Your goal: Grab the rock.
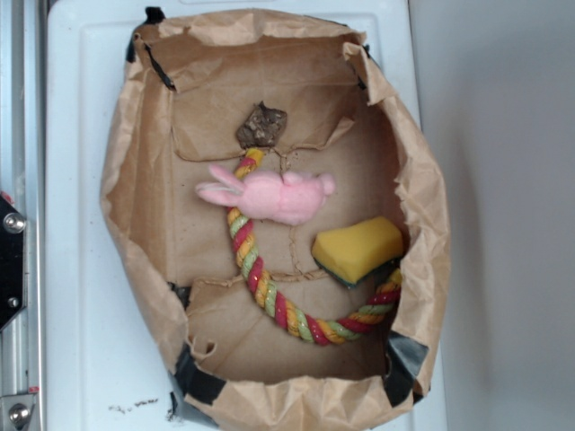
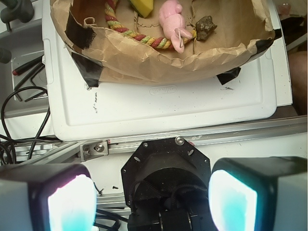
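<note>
rock (image 1: 261, 125) lying lengthwise left-right, touching rope (image 1: 269, 301) end

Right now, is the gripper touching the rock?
Apart. The wrist view shows the gripper open outside the paper bag, with white board between it and the rock.

exterior overhead, wrist low and oblique; shared paper bag (image 1: 135, 180)
</note>
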You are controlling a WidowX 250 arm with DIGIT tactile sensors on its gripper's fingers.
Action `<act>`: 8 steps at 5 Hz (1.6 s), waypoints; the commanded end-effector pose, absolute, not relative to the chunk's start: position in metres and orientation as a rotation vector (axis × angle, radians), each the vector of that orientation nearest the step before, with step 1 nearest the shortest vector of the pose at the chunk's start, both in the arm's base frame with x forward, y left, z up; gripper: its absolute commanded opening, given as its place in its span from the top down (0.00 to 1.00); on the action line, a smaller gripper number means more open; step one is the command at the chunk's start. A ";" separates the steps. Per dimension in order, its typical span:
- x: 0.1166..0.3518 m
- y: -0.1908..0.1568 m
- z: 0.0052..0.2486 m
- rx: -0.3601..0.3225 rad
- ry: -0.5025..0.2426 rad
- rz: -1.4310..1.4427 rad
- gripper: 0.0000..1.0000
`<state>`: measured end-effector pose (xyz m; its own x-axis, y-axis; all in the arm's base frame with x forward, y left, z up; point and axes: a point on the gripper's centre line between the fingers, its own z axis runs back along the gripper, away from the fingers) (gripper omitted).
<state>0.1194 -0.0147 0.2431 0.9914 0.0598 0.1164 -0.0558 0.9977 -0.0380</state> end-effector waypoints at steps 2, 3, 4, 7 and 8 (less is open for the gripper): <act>0.166 -0.014 0.248 -0.074 -0.146 0.079 0.00; 0.199 -0.004 0.250 -0.086 -0.186 0.108 0.00; 0.224 0.023 0.242 -0.138 -0.305 0.355 0.00; 0.234 0.041 0.235 -0.068 -0.322 0.851 0.00; 0.234 0.041 0.235 -0.068 -0.322 0.851 0.00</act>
<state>0.2378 0.0327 0.2161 0.6235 0.7529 0.2107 -0.7415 0.6549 -0.1456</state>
